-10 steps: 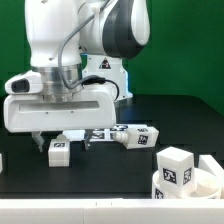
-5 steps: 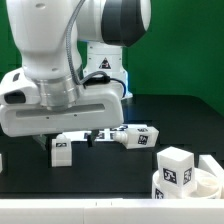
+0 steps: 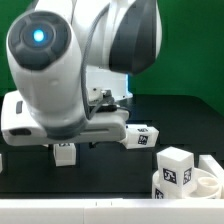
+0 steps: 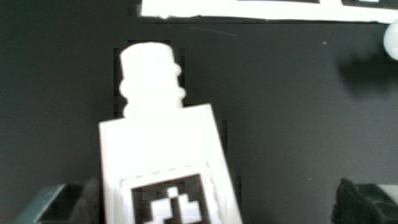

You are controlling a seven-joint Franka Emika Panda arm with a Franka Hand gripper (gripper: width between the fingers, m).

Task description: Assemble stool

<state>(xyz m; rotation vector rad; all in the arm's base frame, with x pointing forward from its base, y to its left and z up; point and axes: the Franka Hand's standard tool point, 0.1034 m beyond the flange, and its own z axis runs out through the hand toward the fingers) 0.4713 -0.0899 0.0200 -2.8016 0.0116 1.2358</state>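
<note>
In the wrist view a white square stool leg (image 4: 169,140) lies on the black table, its peg pointing away and its tag near my hand. My gripper (image 4: 222,205) is open, with one dark fingertip (image 4: 71,205) on each side of the leg and a gap between leg and fingers. In the exterior view the same leg (image 3: 65,153) sits just under my hand (image 3: 62,140). A second leg (image 3: 141,137) lies to the exterior view's right. The round seat (image 3: 205,188) stands at the lower right with a third leg (image 3: 175,165) on it.
The marker board (image 4: 249,8) lies beyond the leg's peg in the wrist view. A white rounded part (image 4: 390,40) shows at that view's edge. The arm's bulk (image 3: 60,70) hides most of the table's back in the exterior view.
The arm has swung forward and down toward the camera. My hand has stayed low over the leg at the exterior view's left. That leg has shifted slightly right; the other parts have not moved.
</note>
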